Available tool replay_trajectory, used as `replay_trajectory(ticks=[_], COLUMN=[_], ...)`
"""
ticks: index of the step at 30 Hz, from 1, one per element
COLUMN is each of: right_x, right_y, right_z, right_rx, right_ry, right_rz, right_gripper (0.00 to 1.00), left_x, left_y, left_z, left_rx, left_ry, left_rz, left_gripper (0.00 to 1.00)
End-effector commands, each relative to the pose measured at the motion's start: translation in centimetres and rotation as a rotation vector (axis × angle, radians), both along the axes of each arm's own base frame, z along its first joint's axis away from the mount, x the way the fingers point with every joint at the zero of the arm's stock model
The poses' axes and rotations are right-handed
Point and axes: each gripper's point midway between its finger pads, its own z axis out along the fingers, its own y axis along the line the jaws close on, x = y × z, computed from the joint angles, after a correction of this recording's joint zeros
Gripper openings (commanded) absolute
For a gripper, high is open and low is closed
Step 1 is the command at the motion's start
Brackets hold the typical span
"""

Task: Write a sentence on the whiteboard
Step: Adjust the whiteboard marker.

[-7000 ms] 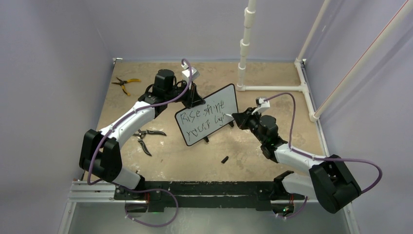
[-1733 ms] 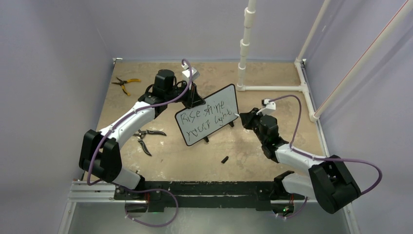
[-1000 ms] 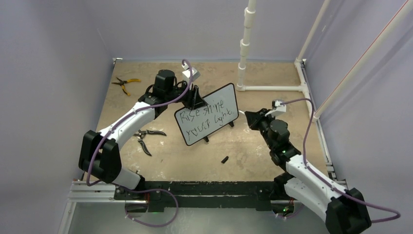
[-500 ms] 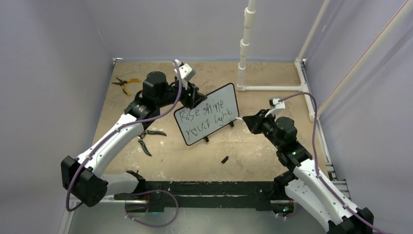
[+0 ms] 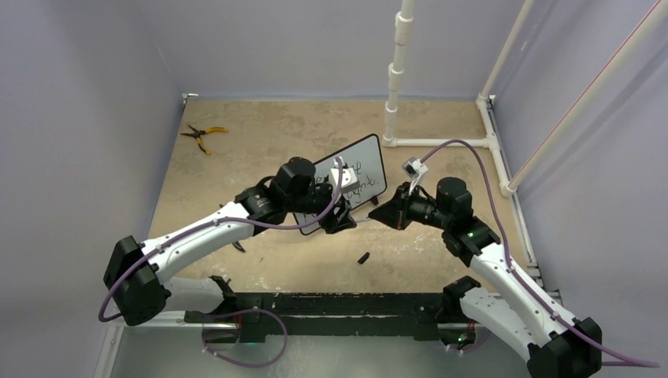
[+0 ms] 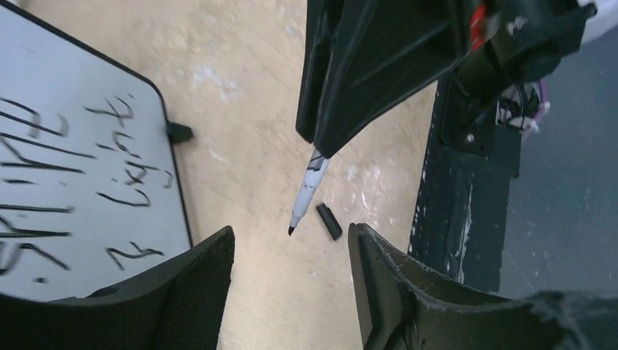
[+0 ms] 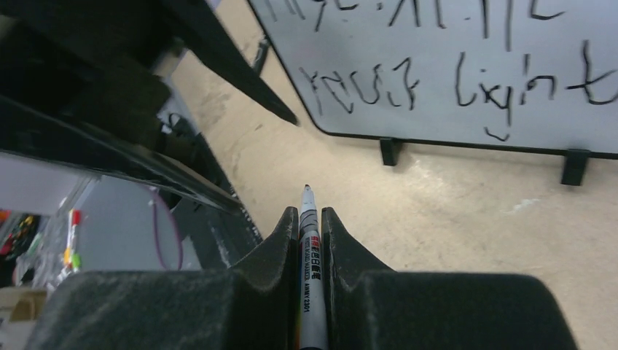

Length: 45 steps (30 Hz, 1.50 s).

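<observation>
Looking down from the top camera, I see the small rectangular whiteboard with a thin black frame [image 5: 367, 161] standing on its two feet near the middle of the tan tabletop [image 5: 252, 126], turned at an angle. The black handwritten sentence [image 7: 461, 80] fills it in two slanted lines; the lower one reads about "your light". My left arm reaches across the front of the board and hides its lower left part. The left gripper [image 6: 290, 233] has its jaws apart, and nothing sits between them. The right gripper [image 7: 310, 213] is pressed together on a white marker pen with a black tip [image 7: 312, 262] — the tip points toward the left gripper, off the board and above the table. A small black cap [image 5: 363, 257] lies on the table nearer to me, apart from the board. Yellow-handled pliers [image 5: 203, 134] lie near the far left corner.
</observation>
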Motion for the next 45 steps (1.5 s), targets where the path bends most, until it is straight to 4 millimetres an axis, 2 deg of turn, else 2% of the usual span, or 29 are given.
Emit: replay_trajectory(ticks=[1,7,13,16,20,22,25,28,32,37,45], right_x=[-1.6,-1.7,-2.0,-2.2,-2.4,-2.4,-2.3,-2.2,-2.0,-1.9,-0.4], right_y=[1.4,1.5,1.7,1.8,2.0,2.0,2.0,1.7,1.3,0.8,0.0], right_z=[3.2,3.4,2.8,2.7,3.2,3.6,4.4,5.2,5.9,5.7,6.6], right_rx=[0.091,0.106,0.097,0.101,0.135,0.155,0.200,0.260,0.372,0.482,0.553], right_ry=[-0.046,-0.046,-0.031,-0.028,-0.040,-0.047,-0.063,-0.080,-0.068,-0.048,-0.073], right_rz=[0.132,0.142,0.169,0.186,0.198,0.187,0.159,0.116,0.046,-0.012,-0.109], right_gripper=[0.00,0.00,0.00,0.00,0.00,0.05,0.24,0.46,0.61,0.64,0.64], left_x=[-1.9,-3.0,-3.3,-3.6,-4.5,-4.7,-4.3,-4.0,-3.4,-3.1,-2.8], left_y=[-1.0,-2.0,-3.0,-3.5,-3.9,-3.8,-3.6,-3.9,-4.2,-4.3,-5.0], left_z=[-1.3,-2.5,-2.5,-2.8,-3.3,-3.4,-2.6,-0.6,1.2,2.7,1.9], left_rx=[-0.032,-0.034,-0.058,-0.062,-0.057,-0.055,-0.090,-0.195,-0.333,-0.502,-0.525], left_ry=[0.072,0.127,0.141,0.164,0.189,0.190,0.181,0.192,0.256,0.325,0.378], left_rz=[-0.080,-0.138,-0.150,-0.167,-0.191,-0.187,-0.136,-0.087,0.008,0.072,0.114], left_gripper=[0.58,0.60,0.59,0.45,0.11,0.00,0.00,0.00,0.00,0.00,0.00])
